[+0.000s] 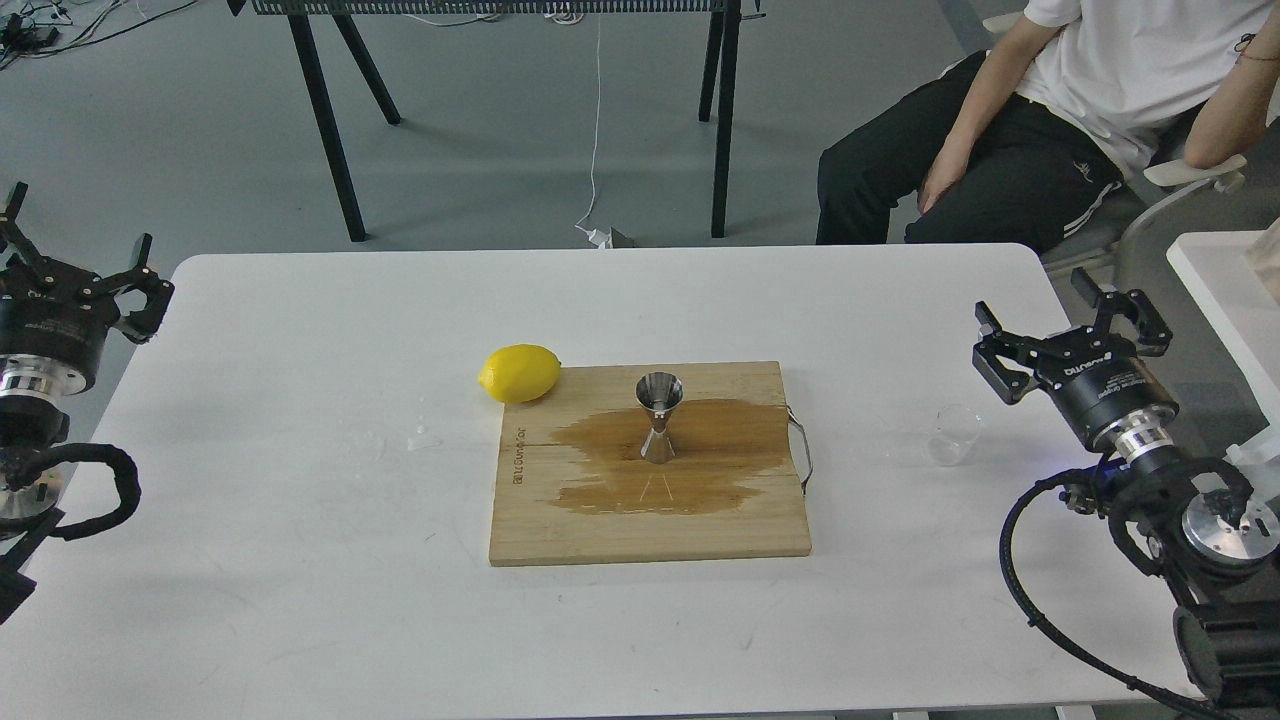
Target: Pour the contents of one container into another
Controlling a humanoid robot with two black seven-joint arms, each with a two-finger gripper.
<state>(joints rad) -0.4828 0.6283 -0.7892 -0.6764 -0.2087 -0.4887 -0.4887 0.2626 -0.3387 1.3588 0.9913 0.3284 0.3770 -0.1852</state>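
The steel hourglass jigger (660, 418) stands upright on a wooden cutting board (600, 530), in the middle of a dark wet stain. The small clear glass cup (952, 434) stands upright on the white table, right of the board, with nothing touching it. My right gripper (1068, 320) hovers open above and to the right of the cup, holding nothing. My left gripper (75, 262) is open and empty at the table's far left edge, well away from both containers.
A yellow lemon (520, 372) lies on the table (300, 560) against the board's back left corner. A few water drops (424, 436) sit left of the board. A seated person (1050, 120) is behind the table's right back corner.
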